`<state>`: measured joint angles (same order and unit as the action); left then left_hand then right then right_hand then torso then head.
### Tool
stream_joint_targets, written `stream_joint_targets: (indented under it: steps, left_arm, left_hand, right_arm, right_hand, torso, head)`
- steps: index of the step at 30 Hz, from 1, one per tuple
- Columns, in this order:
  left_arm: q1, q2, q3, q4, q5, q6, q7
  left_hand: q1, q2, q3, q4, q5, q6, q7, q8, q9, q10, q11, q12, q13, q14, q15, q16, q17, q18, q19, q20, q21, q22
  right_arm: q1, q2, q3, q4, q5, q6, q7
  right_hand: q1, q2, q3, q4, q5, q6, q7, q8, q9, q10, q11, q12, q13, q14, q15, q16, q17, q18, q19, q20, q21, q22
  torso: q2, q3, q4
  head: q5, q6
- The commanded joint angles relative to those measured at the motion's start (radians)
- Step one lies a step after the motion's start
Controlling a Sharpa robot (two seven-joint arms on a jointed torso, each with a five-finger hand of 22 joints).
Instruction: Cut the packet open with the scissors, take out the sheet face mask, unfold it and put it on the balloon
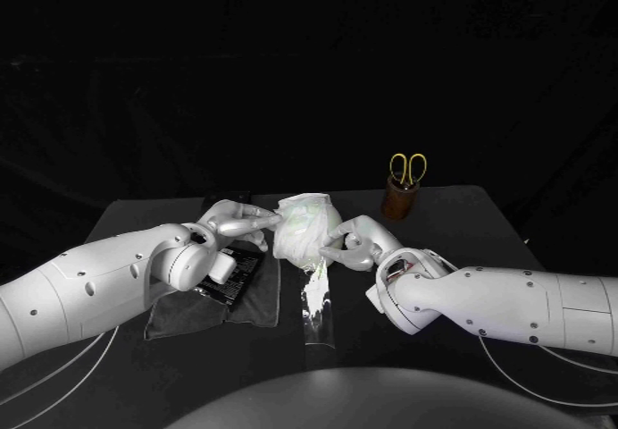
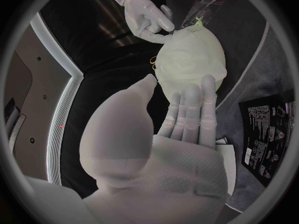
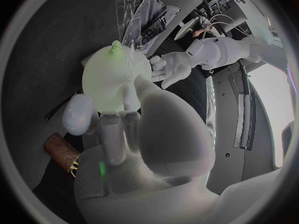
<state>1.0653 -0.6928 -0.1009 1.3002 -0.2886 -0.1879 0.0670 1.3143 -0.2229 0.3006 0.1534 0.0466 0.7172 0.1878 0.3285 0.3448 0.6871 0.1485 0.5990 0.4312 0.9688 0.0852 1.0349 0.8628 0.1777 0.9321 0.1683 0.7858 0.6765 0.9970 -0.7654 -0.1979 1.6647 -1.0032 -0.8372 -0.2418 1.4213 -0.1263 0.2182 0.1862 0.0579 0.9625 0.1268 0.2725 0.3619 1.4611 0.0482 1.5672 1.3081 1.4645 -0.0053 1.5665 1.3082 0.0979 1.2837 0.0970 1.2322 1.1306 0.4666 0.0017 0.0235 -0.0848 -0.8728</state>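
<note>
Balloon (image 3: 109,79), mask (image 1: 303,214) draped: right hand (image 1: 361,243) holds it, left hand (image 1: 238,219) presses, fingers flat. Smooth mask gently; keep balloon steady.

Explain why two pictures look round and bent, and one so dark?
Left wrist view: a fisheye lens bends straight edges and makes the near left hand loom. Right wrist view: same bending round the right hand. Head view: black table and dark backdrop; the pale balloon and scissors stand out.
</note>
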Motion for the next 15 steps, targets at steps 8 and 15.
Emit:
stream_joint_targets:
  steps: [8,15]
  left_arm:
    - [0.002,0.013,0.001,-0.006,-0.064,-0.006,0.006]
    - [0.001,0.008,0.001,-0.011,-0.068,-0.048,0.012]
  left_hand:
    - [0.049,0.022,-0.067,0.013,0.002,-0.017,0.032,0.008,-0.008,-0.063,0.018,0.021,-0.012,-0.045,0.016,0.027,-0.026,0.002,-0.006,0.019,-0.015,-0.004]
    - [0.083,0.044,-0.101,0.020,0.001,0.001,0.021,0.033,-0.006,-0.043,0.009,0.066,-0.013,-0.034,0.007,0.068,-0.044,0.006,0.009,0.017,-0.001,0.006]
  right_arm:
    - [0.000,0.001,0.000,-0.002,-0.008,0.015,-0.003]
    - [0.000,0.001,0.001,-0.002,-0.007,0.015,-0.004]
  right_hand:
    - [-0.003,0.008,0.007,0.001,-0.005,0.000,0.005,-0.004,0.000,0.110,0.003,0.004,0.263,0.106,-0.007,0.004,0.263,0.003,0.008,-0.002,0.004,0.001]
    - [-0.003,0.008,0.007,0.001,-0.005,0.000,0.005,-0.004,0.000,0.110,0.003,0.004,0.263,0.106,-0.007,0.004,0.263,0.003,0.008,-0.002,0.004,0.001]
  torso:
    - [0.001,-0.0009,0.0001]
    - [0.000,-0.0003,0.0001]
  head:
    - [0.000,0.000]
    - [-0.001,0.000]
